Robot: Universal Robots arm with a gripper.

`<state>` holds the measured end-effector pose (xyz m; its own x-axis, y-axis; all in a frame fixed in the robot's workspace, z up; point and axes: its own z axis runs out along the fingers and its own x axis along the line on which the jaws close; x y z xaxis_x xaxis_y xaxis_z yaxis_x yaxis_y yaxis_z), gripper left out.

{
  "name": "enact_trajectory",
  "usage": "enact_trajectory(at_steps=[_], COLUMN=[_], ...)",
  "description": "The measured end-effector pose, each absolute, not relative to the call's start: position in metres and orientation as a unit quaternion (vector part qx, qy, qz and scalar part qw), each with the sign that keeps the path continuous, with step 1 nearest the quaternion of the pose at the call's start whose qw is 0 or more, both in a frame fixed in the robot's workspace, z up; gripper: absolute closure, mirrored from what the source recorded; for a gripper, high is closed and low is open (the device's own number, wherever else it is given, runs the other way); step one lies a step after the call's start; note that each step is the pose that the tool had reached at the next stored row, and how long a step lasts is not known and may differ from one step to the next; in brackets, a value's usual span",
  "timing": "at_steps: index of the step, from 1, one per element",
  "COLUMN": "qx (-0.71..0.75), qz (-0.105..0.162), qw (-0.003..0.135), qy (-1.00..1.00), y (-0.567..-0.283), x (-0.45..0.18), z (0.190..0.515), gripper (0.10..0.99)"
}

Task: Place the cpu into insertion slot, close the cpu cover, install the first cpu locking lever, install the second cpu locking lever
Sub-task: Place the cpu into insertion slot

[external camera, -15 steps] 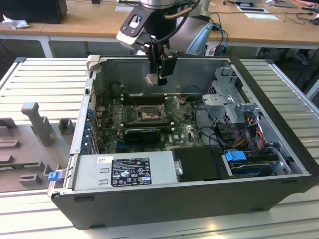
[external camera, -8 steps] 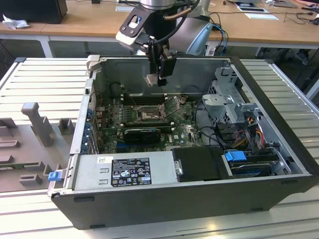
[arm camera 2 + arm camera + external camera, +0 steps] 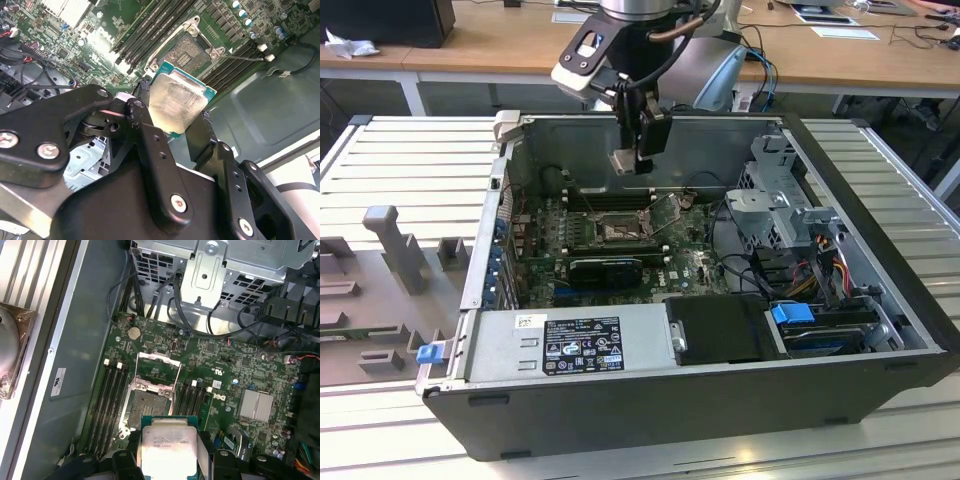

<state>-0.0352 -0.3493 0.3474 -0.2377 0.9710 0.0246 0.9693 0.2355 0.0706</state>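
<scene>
While the gripper (image 3: 636,160) is poised over the open computer case (image 3: 650,410) on the table (image 3: 410,160), the cpu (image 3: 180,102) is clamped by its edges between the fingers (image 3: 145,125). It is held in the air, apart from the empty socket (image 3: 147,407), whose cpu cover (image 3: 157,356) is raised.

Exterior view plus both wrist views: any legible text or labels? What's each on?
None can be quoted with confidence.
cpu top, first wrist view: faint print lines, too small to read.
Black label on the power supply, exterior view: white print, too small.
White sticker on the case wall, first wrist view: blurred.
Motherboard white markings, first wrist view: blurred.
</scene>
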Motion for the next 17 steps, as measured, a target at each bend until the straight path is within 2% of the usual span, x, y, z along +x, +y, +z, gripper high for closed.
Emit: enact_trajectory(at_steps=[17], qx=[0.627], qz=[0.03], qw=[0.006], qy=[0.779], y=[-0.3493], x=[-0.0351], z=[0.3421], gripper=[0.553])
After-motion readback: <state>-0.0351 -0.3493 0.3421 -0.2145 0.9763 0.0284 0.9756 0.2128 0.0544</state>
